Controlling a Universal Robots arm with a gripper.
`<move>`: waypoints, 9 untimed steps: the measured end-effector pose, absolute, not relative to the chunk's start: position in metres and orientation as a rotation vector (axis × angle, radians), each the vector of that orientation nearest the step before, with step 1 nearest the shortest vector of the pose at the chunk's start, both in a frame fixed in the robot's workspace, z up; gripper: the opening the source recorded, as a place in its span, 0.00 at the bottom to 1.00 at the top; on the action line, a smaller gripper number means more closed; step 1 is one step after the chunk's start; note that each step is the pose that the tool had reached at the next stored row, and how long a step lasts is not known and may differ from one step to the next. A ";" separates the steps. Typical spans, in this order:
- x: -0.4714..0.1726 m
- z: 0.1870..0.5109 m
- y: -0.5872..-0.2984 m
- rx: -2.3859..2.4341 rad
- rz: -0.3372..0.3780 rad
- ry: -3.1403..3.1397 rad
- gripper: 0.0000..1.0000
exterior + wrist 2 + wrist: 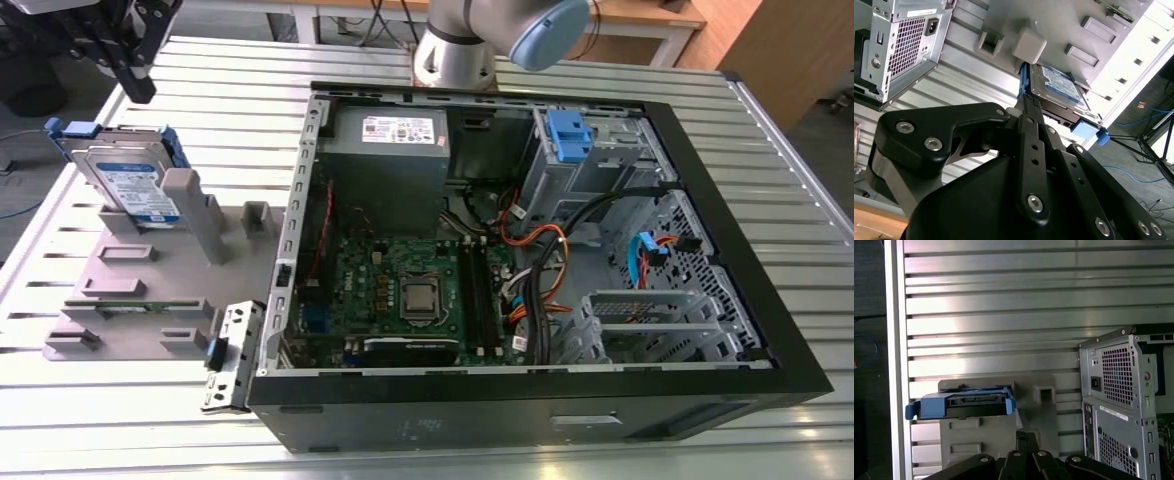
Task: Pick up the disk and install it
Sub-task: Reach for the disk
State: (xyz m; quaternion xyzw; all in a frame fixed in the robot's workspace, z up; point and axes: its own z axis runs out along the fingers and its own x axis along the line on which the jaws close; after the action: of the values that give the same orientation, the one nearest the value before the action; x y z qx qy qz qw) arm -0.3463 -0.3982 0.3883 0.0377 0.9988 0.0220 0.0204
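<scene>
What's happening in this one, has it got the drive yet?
Not yet. The arm's gripper hangs close to the disk without touching it, its jaws shut and holding nothing. The disk stands on edge in a grey holder on the slatted table, to the exterior view's left of the open computer case. The disk is not yet picked up or installed.

The disk (127,175), a flat silver hard drive with a blue-and-white label and blue plastic rails, is standing on edge, leaning slightly, in a slot of the grey holder (134,290) on the desk (134,440), sitting at ten o'clock from the open computer case (534,400) in the exterior view.
</scene>
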 end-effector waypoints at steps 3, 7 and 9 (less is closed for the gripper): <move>-0.347 0.388 -0.398 0.117 0.068 3.098 0.11; -0.347 0.388 -0.398 0.117 0.068 3.098 0.11; -0.348 0.388 -0.398 0.117 0.068 3.098 0.11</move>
State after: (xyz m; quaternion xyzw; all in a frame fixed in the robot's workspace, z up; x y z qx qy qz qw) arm -0.3475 -0.3982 0.3883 0.0377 0.9988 0.0220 0.0204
